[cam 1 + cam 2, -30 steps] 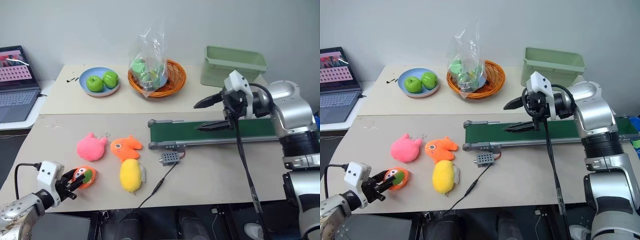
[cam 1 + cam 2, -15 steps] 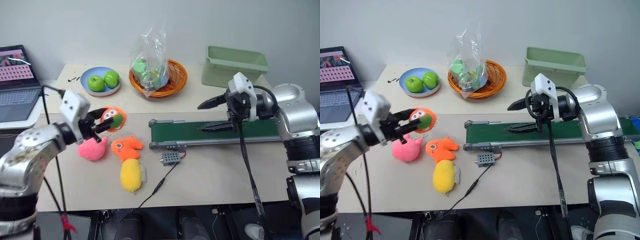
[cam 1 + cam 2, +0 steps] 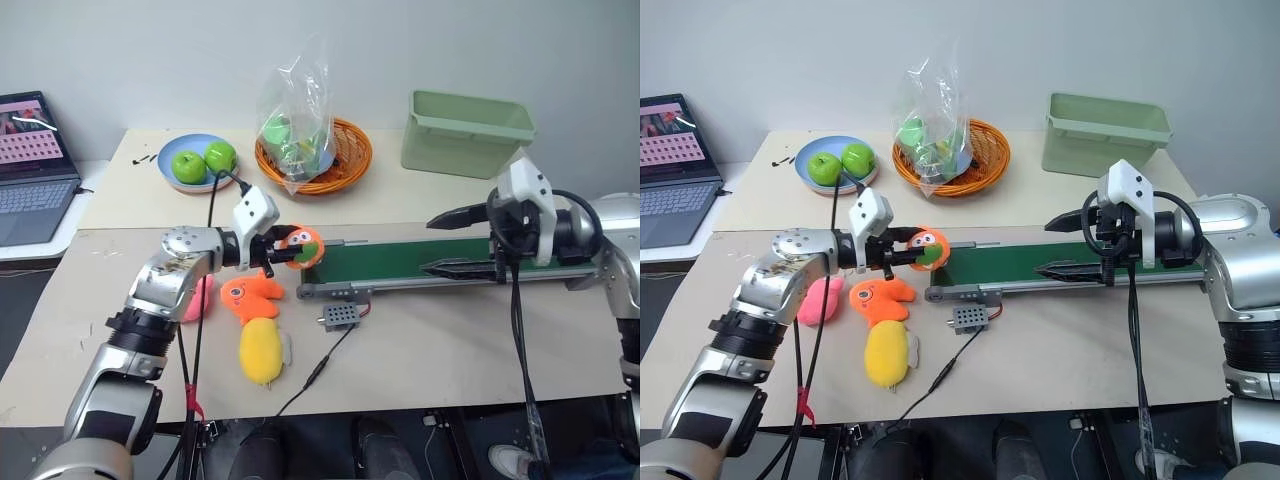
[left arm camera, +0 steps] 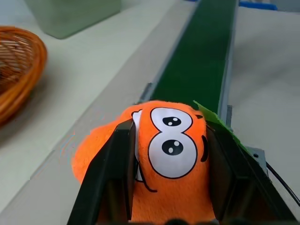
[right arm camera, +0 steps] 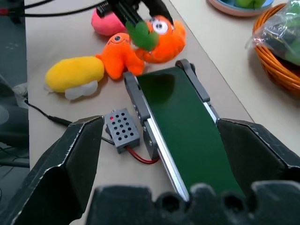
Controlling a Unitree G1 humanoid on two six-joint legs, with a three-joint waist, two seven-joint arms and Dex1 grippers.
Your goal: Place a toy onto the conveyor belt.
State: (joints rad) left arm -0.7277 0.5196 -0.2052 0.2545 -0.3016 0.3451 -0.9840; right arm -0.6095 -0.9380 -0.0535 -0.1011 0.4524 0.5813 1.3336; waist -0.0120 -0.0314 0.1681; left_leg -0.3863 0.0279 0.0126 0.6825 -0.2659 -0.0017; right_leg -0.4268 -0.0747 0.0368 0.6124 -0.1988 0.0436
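Two pale beige counters (image 3: 420, 350) butt together, and the near one has wide bare room along its front edge and toward its right corner. Along its far edge, from the middle out to the right, runs the long narrow dark-green conveyor belt in a grey metal frame (image 3: 400, 268), its surface bare from the left end to where the right arm hangs over it. A pale green plastic bin (image 3: 466, 133) stands near the far counter's right corner, an orange wicker basket holding a clear plastic bag (image 3: 313, 150) stands mid-counter, and a blue plate of green apples (image 3: 198, 163) lies to its left. An open laptop (image 3: 35, 165) sits past the left edge.

On the near counter's left half lie a flat orange plush with splayed limbs (image 3: 250, 297), a yellow oval plush (image 3: 260, 350) nearer the front edge, and a pink plush (image 3: 200, 297) partly behind the left arm. A small grey perforated box (image 3: 340, 315) lies just in front of the belt's left end, wired to it.

The left gripper (image 3: 283, 252) has its jaws clamped on the small round orange plush ball toy (image 3: 303, 247), held in the air just at the belt's left end. The left wrist view shows the toy's white-and-black eyes between both black fingers (image 4: 110, 178), with the belt running away beyond it. The right gripper (image 3: 462, 243) hovers over the belt's right part, jaws spread wide and holding nothing; its wrist view looks down the belt to the toy.
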